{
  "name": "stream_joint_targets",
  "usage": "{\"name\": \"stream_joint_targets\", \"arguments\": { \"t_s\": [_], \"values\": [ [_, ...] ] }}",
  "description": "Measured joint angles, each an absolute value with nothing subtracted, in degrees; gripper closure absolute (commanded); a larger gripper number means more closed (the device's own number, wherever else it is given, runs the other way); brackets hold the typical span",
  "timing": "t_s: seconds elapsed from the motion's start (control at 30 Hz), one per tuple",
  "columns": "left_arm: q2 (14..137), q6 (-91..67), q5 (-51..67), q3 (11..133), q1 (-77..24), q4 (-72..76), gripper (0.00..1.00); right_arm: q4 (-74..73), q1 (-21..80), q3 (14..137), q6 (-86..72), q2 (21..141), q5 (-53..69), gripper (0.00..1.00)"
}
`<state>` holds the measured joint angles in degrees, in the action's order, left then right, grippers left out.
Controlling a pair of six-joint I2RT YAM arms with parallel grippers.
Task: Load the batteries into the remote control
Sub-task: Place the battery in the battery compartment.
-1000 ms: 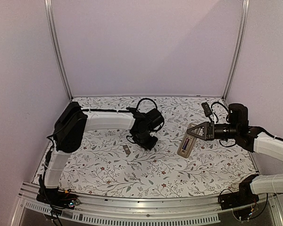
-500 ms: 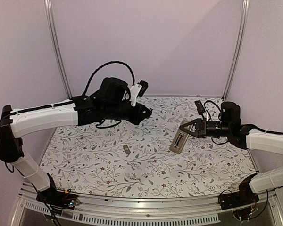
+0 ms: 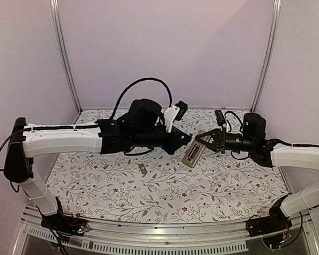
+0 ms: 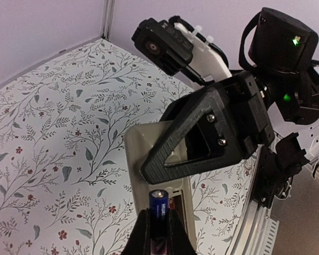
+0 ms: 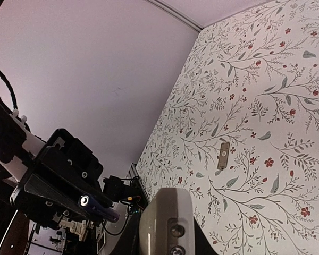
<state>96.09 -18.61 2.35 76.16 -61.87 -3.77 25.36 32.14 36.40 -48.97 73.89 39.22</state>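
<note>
The left gripper (image 3: 184, 139) is clenched on one battery (image 4: 159, 206), dark with a blue end, and holds it in the air right at the open compartment (image 4: 178, 207) of the remote control (image 3: 193, 154). The right gripper (image 3: 204, 143) grasps the remote control near its upper end and holds it tilted above the table (image 3: 228, 186). To do this step well, I think the battery should first be brought parallel to the slot. Then one end is pressed against the contact and the other end is pushed down. The right gripper must be firm, because the remote control can turn in its grasp. A second battery already lies in the compartment. The cover piece (image 3: 142, 169) lies on the table, well apart.
</note>
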Motion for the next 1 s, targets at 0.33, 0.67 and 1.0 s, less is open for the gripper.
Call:
{"name": "stream_joint_targets", "arguments": {
  "t_s": [0.33,0.67,1.0],
  "values": [
    [99.1,-16.6,1.7,79.4,-63.8,-4.2,0.95,28.6,32.3,36.5,-53.2,75.7,38.6,1.00],
    [101.7,-15.8,-0.3,80.8,-64.3,-5.9,0.93,31.8,32.3,36.5,-56.2,76.2,38.1,1.00],
    [102.0,-15.8,-1.9,81.8,-64.7,-6.8,0.86,32.9,32.3,36.5,-57.9,76.2,37.8,1.00]
  ]
}}
